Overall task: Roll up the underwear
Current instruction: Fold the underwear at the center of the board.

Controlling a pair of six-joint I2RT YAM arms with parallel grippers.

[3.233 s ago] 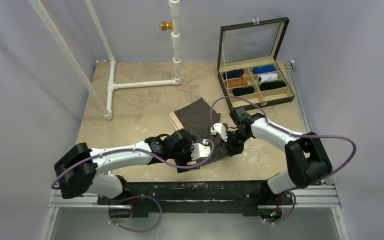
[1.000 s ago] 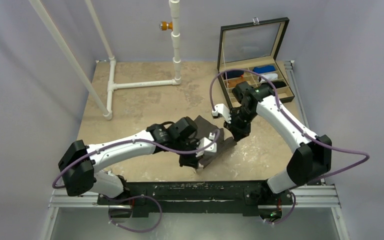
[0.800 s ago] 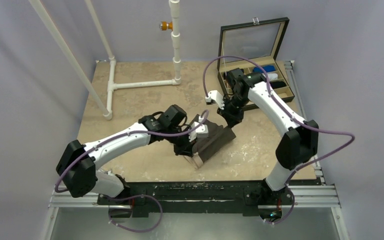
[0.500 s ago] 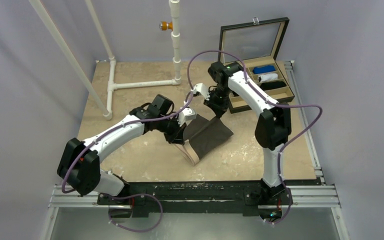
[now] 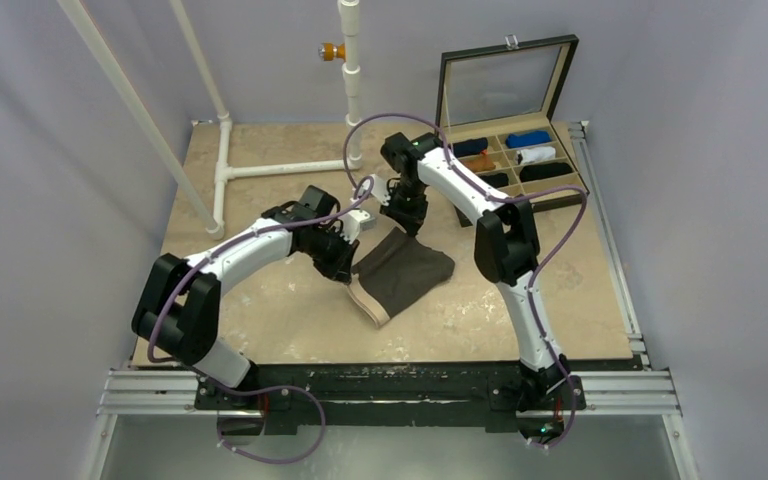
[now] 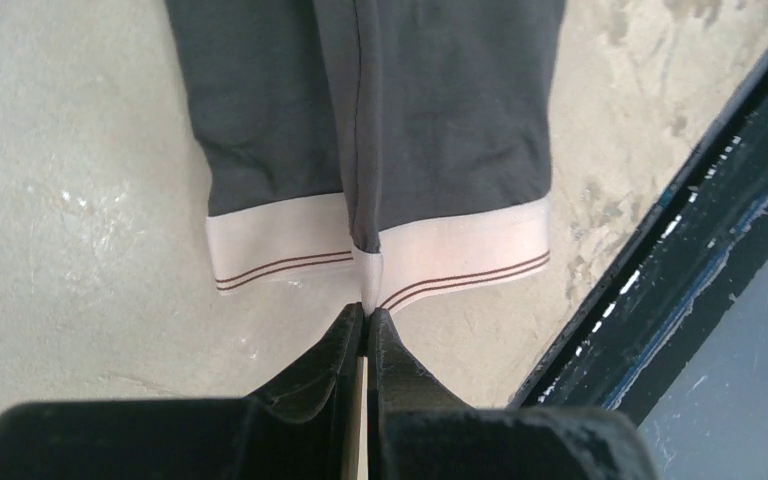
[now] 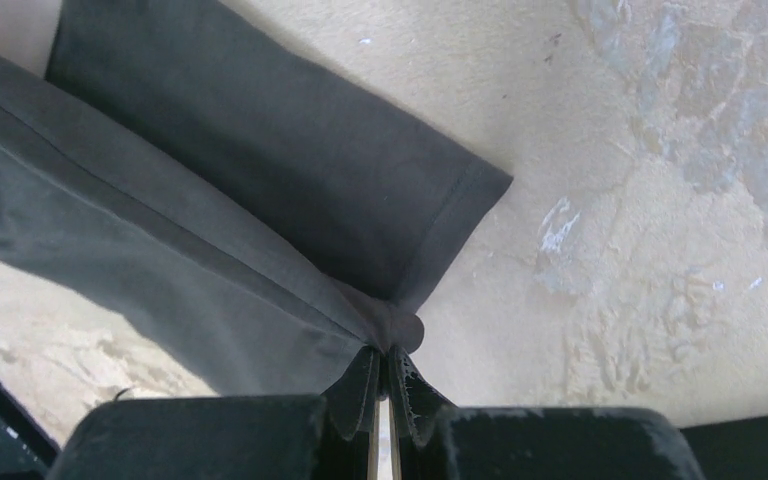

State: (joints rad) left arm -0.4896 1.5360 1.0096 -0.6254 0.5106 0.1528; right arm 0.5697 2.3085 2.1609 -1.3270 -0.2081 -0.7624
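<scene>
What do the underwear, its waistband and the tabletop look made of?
The underwear: soft matte knit, probably cotton jersey; it drapes and creases along a stitched seam. Its waistband: pale, elastic-looking band with two brown stripes. The tabletop: hard, mottled beige, stone-look, slightly glossy where glare spots show; true material unclear.

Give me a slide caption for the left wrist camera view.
Left gripper, shut, pinches the striped pale waistband at the fold of the dark grey underwear over the beige table.
</scene>
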